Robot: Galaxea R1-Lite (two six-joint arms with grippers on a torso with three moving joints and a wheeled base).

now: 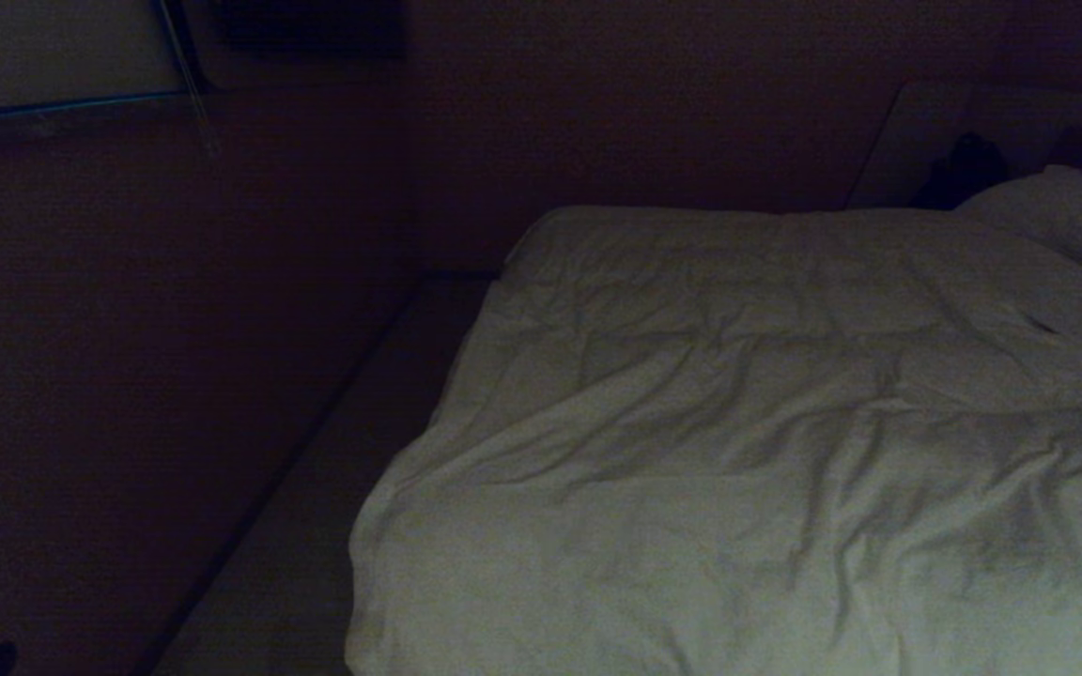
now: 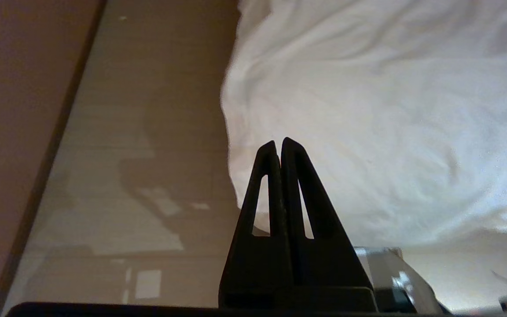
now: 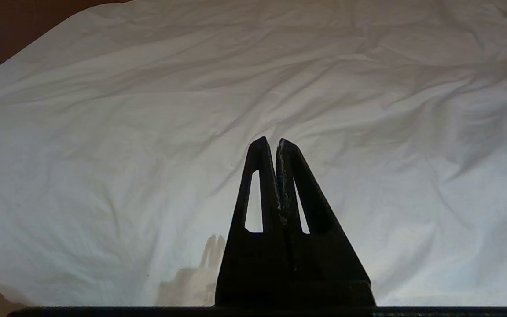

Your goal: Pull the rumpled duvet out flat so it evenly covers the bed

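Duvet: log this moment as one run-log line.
duvet: spread over bed, creased | left end effector: shut, empty, by duvet edge | right end effector: shut, empty, above duvet | pillow: far corner

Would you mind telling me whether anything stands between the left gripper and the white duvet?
Nothing visible does. The left gripper, fingers shut and empty, points at the near corner of the puffy, creased white duvet, with only open air between them.

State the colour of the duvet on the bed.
Plain white, no pattern; the duvet shows best in the right wrist view.
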